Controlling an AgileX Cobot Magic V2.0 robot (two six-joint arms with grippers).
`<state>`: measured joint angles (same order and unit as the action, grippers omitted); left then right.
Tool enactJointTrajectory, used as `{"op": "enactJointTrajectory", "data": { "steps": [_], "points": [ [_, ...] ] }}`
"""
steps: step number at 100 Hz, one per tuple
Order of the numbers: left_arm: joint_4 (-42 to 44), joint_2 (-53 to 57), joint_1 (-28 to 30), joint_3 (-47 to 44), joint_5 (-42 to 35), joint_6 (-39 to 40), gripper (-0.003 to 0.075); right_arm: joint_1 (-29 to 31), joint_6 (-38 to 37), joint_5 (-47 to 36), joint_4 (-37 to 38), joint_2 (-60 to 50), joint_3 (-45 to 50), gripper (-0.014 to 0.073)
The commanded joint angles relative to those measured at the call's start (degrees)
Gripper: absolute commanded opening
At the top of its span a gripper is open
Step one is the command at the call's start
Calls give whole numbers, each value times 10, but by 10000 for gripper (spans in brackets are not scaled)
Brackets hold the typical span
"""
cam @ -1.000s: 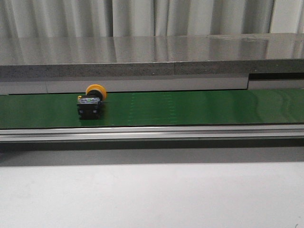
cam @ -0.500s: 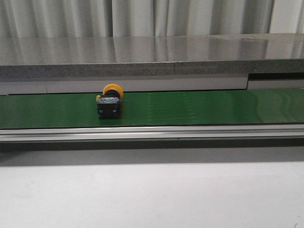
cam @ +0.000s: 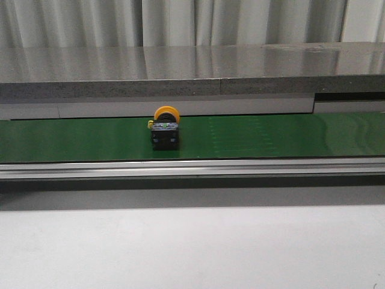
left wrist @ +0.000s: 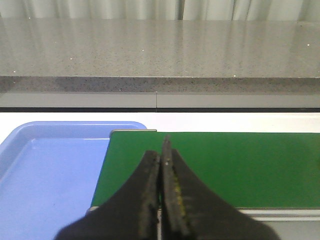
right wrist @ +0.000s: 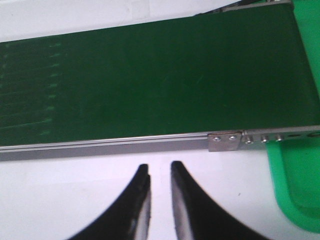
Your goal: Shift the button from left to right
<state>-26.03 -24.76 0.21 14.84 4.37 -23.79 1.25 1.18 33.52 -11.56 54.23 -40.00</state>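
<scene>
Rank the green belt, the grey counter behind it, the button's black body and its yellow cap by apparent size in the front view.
1. Grey counter.
2. Green belt.
3. Button's black body.
4. Yellow cap, partly hidden behind the body.

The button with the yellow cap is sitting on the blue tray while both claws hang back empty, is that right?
Not quite. The button sits on the green belt, as the front view shows; the blue tray in the left wrist view holds nothing visible. The rest stands: the left claw and right claw are both empty and away from it.
</scene>
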Motion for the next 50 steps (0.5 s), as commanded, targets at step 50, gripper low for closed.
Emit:
{"op": "enactJointTrajectory", "data": {
  "steps": [50],
  "points": [
    [-6,-1,-5,16,-44,1,-20,-43,18,-42,-40,31,-47,592]
  ]
}}
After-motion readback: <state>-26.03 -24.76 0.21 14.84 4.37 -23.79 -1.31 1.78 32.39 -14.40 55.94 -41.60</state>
